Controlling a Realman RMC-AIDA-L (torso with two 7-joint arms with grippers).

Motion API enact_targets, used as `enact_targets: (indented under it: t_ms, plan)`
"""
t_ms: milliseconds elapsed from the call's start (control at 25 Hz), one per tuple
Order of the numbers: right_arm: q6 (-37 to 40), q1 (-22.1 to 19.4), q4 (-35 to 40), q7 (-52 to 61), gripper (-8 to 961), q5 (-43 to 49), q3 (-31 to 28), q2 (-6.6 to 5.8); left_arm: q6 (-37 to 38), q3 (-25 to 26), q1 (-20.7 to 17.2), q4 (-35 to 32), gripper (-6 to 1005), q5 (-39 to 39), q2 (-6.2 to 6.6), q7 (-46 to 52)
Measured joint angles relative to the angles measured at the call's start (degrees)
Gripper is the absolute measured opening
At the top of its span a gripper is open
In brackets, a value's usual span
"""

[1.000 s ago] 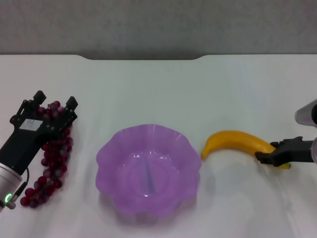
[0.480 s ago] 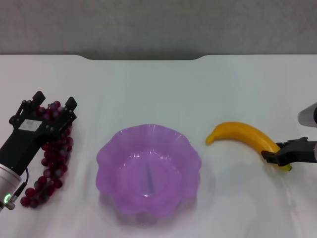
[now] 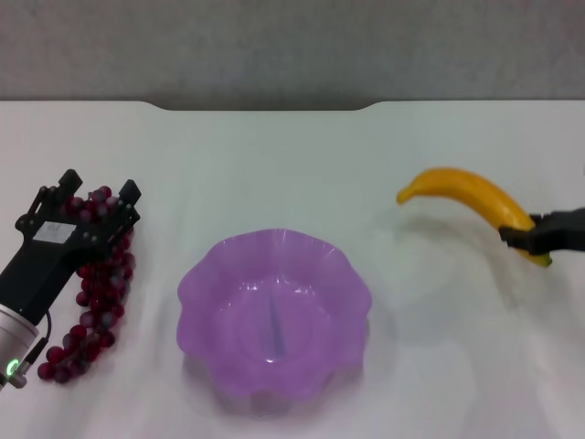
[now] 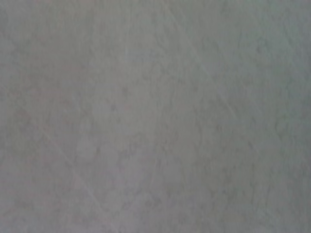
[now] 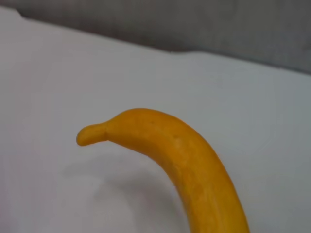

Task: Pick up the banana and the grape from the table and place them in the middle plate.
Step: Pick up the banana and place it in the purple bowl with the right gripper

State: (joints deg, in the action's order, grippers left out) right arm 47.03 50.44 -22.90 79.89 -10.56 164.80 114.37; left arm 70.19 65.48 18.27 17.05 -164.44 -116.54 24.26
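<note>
White table (image 3: 274, 165), no legible writing; right gripper (image 3: 523, 240) clamped on banana (image 3: 466, 194); left gripper (image 3: 96, 194) spread over grape (image 3: 99, 297).

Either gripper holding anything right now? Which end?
The right gripper holds the banana by its end nearest the table's right edge, lifted clear. The left gripper sits open over the grape, holding nothing.

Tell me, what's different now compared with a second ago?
The right gripper, shut on the banana, has lifted it off the table, up and toward the robot's right. The left gripper stays over the grape, and the middle plate is still empty.
</note>
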Motion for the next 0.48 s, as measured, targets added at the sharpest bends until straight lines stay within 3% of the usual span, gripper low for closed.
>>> enact_targets:
  t_ms: [200, 320, 480]
  plan:
    - [10.7, 0.3, -5.2, -0.5, 487, -5.3, 0.1, -0.02, 0.0, 0.0, 0.0, 0.0, 894, 0.0, 0.06, 0.0]
    - [21.6, 0.7, -8.2, -0.8, 487, -8.5, 0.1, -0.02, 0.0, 0.0, -0.1, 0.0, 894, 0.0, 0.08, 0.0]
    - [31.2, 1.3, -8.8, -2.1, 487, -8.8, 0.1, 0.01, 0.0, 0.0, -0.1, 0.0, 894, 0.0, 0.09, 0.0]
